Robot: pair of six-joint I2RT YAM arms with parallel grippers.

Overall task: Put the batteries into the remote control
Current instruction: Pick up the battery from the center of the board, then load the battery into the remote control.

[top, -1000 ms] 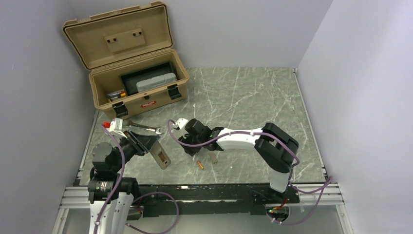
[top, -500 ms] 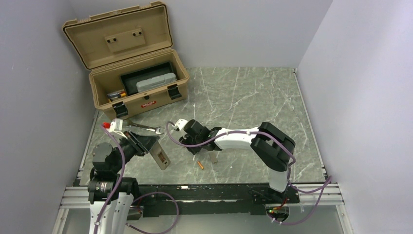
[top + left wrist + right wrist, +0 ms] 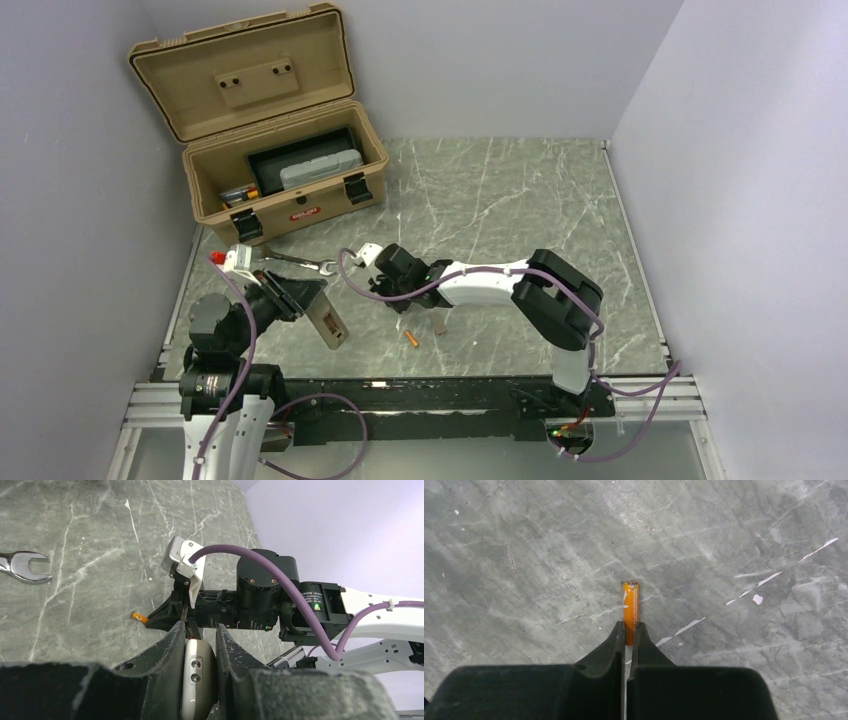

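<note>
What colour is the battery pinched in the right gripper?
Orange; the battery shows best in the right wrist view.

A small red label with pale lettering is carried on the front wall of the tan case, but its words are too small to be read. In the left wrist view, fine white print is seen on a black housing of the right arm; it is likewise illegible.

The battery is glowing orange; the remote control is showing off-white; the counter is showing grey-green marble with thin white veins.
</note>
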